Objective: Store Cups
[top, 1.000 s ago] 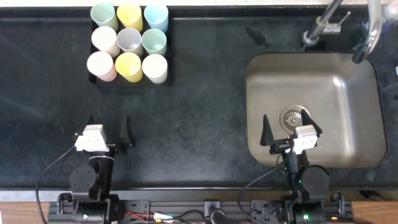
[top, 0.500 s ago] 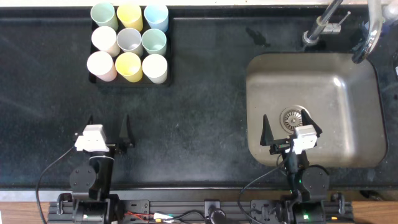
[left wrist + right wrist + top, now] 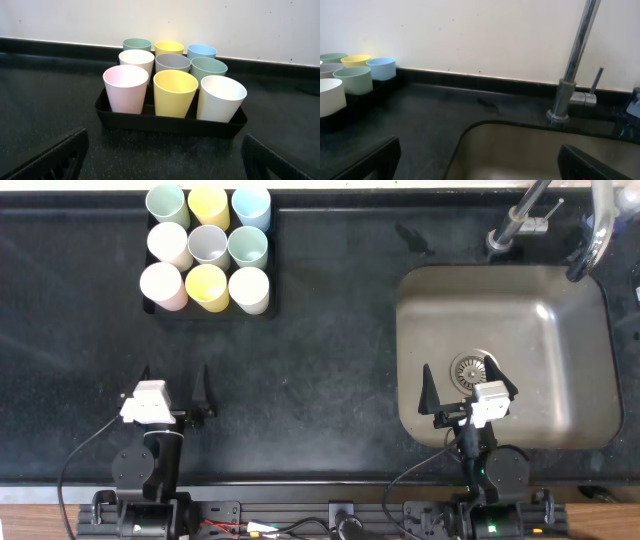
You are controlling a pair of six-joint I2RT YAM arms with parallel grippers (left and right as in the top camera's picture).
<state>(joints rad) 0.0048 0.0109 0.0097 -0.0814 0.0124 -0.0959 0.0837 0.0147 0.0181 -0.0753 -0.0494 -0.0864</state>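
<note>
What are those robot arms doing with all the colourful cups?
Nothing is being held right now. Nine cups stand upright in a black tray at the back of the dark counter. The left gripper is open in front of the tray, well apart from it. The right gripper is open at the sink's near side. Neither touches a cup.

Both arms are black on my overhead feed. The left arm (image 3: 150, 462), at seven o'clock, and the right arm (image 3: 492, 468), at five o'clock, each carry a white camera block (image 3: 148, 402) at the wrist. The left gripper (image 3: 175, 392) and right gripper (image 3: 468, 392) have tapered black fingers (image 3: 50, 159), finely textured. A thin black cable (image 3: 62, 475) loops from each wrist camera. At six o'clock the rail (image 3: 300, 515) holds red and yellow wires (image 3: 250, 528), and a green light (image 3: 490, 529) glows under the right arm.
</note>
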